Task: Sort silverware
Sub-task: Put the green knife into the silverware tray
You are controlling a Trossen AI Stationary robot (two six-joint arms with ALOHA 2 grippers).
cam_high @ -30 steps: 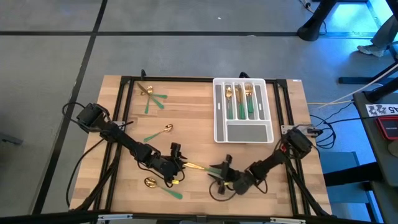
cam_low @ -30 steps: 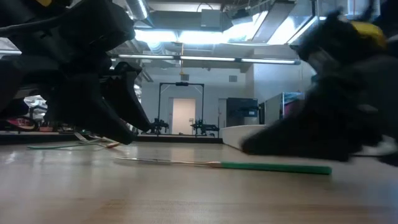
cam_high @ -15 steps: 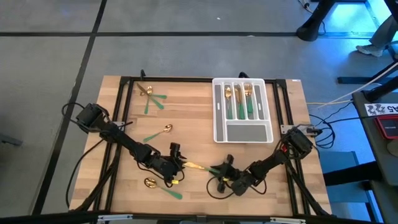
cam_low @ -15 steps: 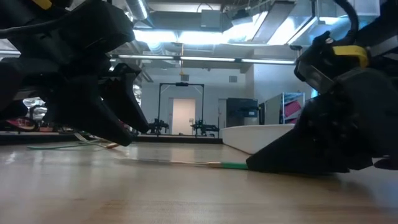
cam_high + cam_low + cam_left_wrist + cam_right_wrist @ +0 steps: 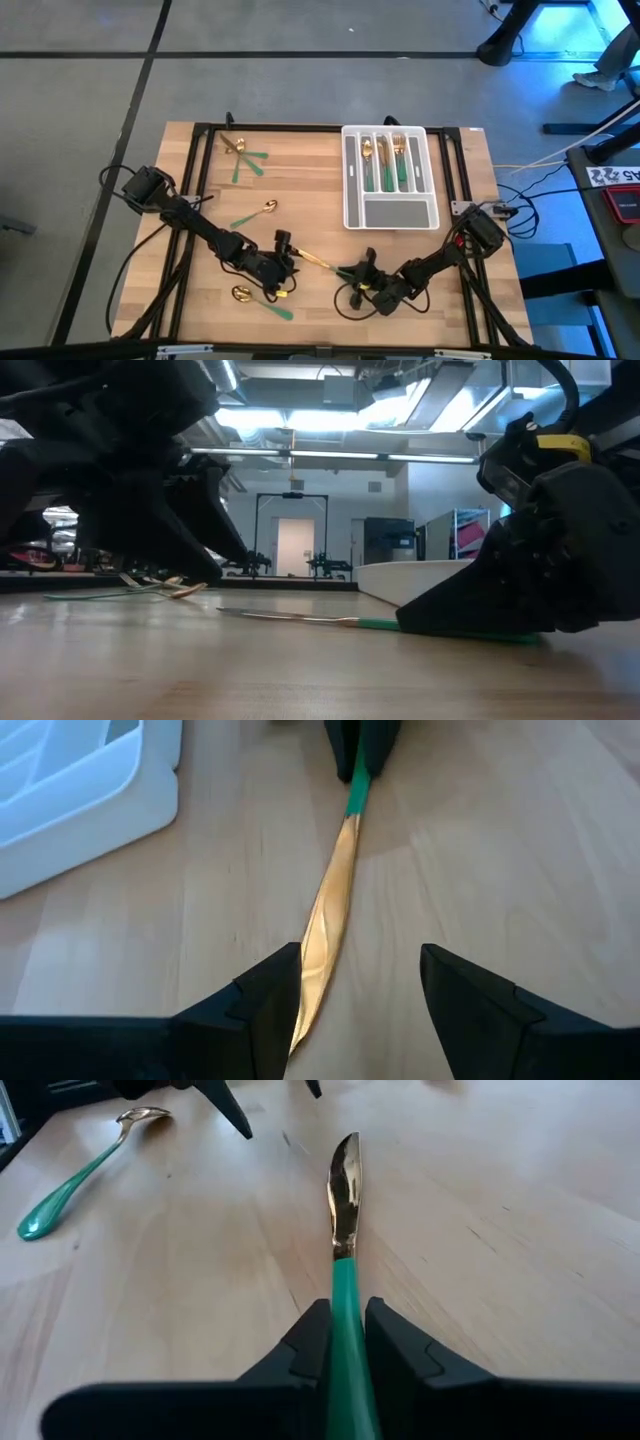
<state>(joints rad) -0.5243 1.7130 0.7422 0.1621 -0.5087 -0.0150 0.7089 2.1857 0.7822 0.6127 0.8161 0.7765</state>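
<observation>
Left arm: extended low over the surface from the left edge toward the front centre. Left end effector [image 5: 291,262] is positioned just above the surface with its fingers [image 5: 262,998] spread apart, gripping nothing.

Right arm: extended low from the right edge toward the front centre, facing the left arm. Right end effector [image 5: 352,273] rests at surface level, fingers [image 5: 312,1338] pressed against both sides of a green knife handle [image 5: 349,1305].

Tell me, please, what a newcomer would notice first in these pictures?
Near the table's front edge, the right gripper pinches the green handle of a gold-bladed knife, its blade pointing at the open left gripper. Behind them, toward the right, the slotted tray already holds several pieces.
</observation>
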